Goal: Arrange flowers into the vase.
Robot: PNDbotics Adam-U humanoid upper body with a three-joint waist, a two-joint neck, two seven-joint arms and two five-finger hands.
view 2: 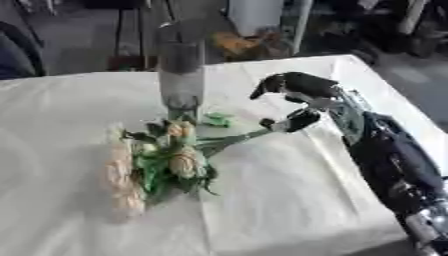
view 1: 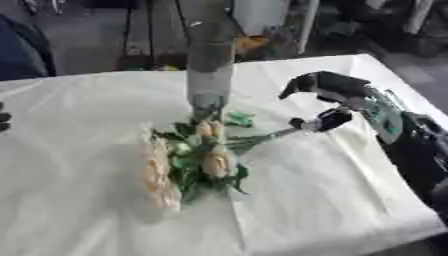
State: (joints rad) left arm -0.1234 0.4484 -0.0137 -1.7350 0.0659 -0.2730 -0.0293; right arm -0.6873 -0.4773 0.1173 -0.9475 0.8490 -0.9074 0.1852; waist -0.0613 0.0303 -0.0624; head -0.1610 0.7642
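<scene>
One bunch of flowers (view 1: 192, 160) lies mid-frame on the counter (view 1: 79, 150), just below the tall vase (view 1: 210, 70). Right hand (view 1: 328, 107) has its fingers open near the stem end. Looks like pickup; next it needs lifting and tipping stems-down over the vase.

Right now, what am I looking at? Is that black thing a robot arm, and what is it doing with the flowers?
Yes, the black and silver thing coming in from the right is the robot's right arm, and a person steers it. Both pictures come from the two eyes of a camera in the robot's head, looking down, so they look nearly the same. The table wears a white cloth. On it stands a tall clear glass vase. In front of the vase lies a bunch of cream roses with green leaves. The robot's right hand is open near the end of the bunch's green stems. A dark bit at the left edge may be the other hand, too little to tell.
</scene>
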